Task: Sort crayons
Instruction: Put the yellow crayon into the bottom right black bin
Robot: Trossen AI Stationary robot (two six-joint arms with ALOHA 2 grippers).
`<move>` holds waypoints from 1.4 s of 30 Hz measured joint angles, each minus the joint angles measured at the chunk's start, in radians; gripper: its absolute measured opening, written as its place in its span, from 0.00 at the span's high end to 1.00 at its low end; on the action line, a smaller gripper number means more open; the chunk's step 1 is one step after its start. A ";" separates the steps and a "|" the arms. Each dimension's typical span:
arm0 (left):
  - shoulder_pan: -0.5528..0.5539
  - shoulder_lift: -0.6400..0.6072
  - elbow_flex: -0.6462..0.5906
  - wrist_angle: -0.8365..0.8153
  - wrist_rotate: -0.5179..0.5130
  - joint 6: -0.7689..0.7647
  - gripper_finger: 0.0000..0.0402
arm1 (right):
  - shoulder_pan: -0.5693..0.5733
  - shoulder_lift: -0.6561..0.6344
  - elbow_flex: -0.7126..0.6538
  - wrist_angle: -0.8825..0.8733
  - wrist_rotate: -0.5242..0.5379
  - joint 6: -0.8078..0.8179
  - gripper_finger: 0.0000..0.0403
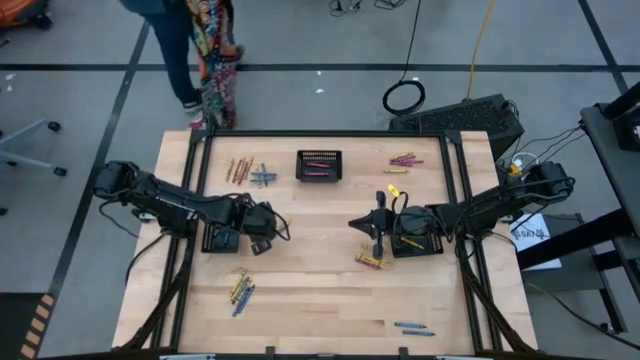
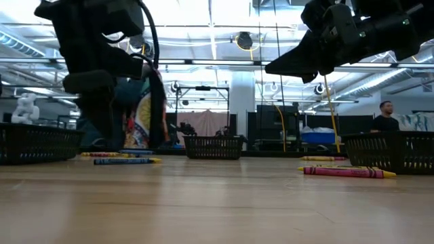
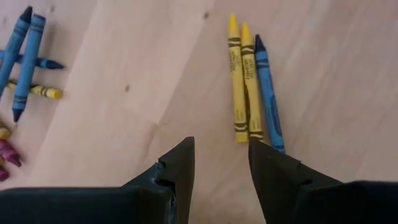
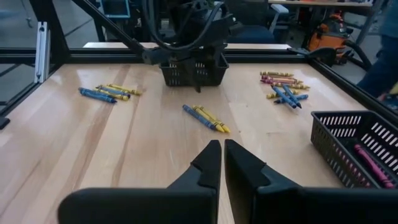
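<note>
Three thin wax crayons (image 3: 252,84), two yellow and one blue, lie side by side on the pale wooden worktop (image 1: 320,290) at its eight o'clock, so we hang the left jaws (image 3: 221,155) parted and empty over them, while the right jaws (image 4: 222,158) wait closed at three o'clock.

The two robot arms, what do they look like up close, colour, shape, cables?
Both arms are black and jointed, with black cables looping along them. The left tool and the right tool each end in two dark, wedge-shaped fingers tapering to blunt tips.
</note>
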 joint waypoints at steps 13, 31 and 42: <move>0.044 -0.001 -0.073 0.168 -0.010 -0.039 0.63 | 0.000 0.000 0.000 0.000 -0.001 0.018 0.98; 0.044 0.000 -0.204 0.356 -0.021 -0.039 0.63 | 0.001 0.000 0.000 0.008 -0.002 0.022 0.98; 0.044 0.000 -0.210 0.368 -0.057 -0.037 0.63 | 0.001 0.000 0.001 0.024 -0.002 0.022 0.98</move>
